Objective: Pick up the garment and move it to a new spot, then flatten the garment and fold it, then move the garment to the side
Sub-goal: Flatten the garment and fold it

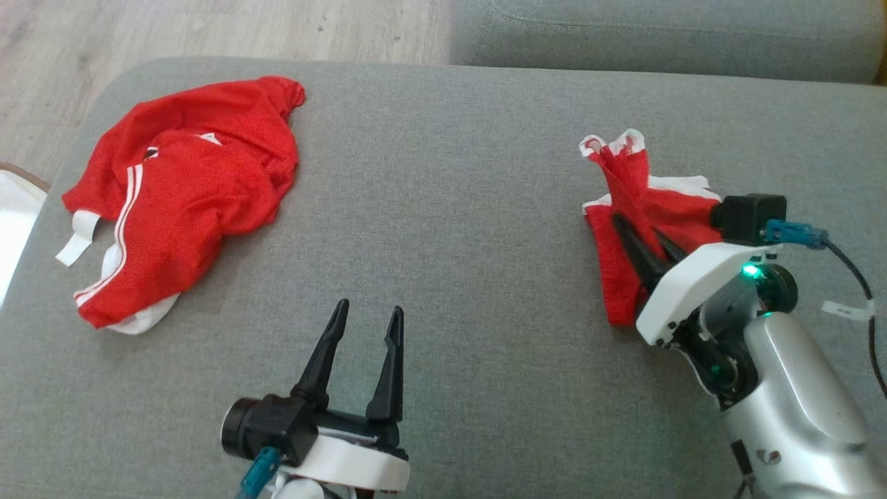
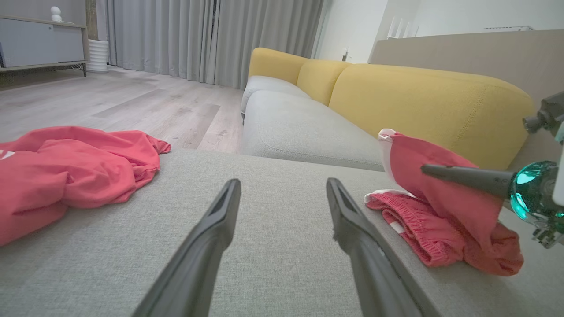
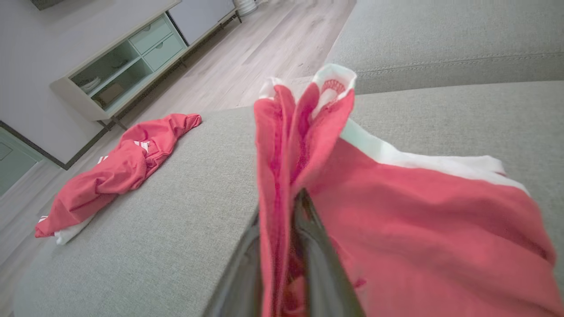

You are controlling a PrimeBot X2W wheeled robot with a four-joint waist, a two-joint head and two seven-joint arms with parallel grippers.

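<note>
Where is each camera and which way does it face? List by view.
Head: up top, looking down on the cushion; left gripper open, right gripper shut on the shorts.
Left wrist: faces across the cushion toward the sofa; its own fingers show.
Right wrist: faces along the pinched shorts toward the shirt; own fingers at bottom.
Shared: every view shows shirt and shorts.

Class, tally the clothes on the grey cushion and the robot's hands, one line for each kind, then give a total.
Red garments: 2 (crumpled garment lying loose; second garment pinched by the right hand)
Robot hands: 2 (left hand open and empty)
Total: 4
</note>
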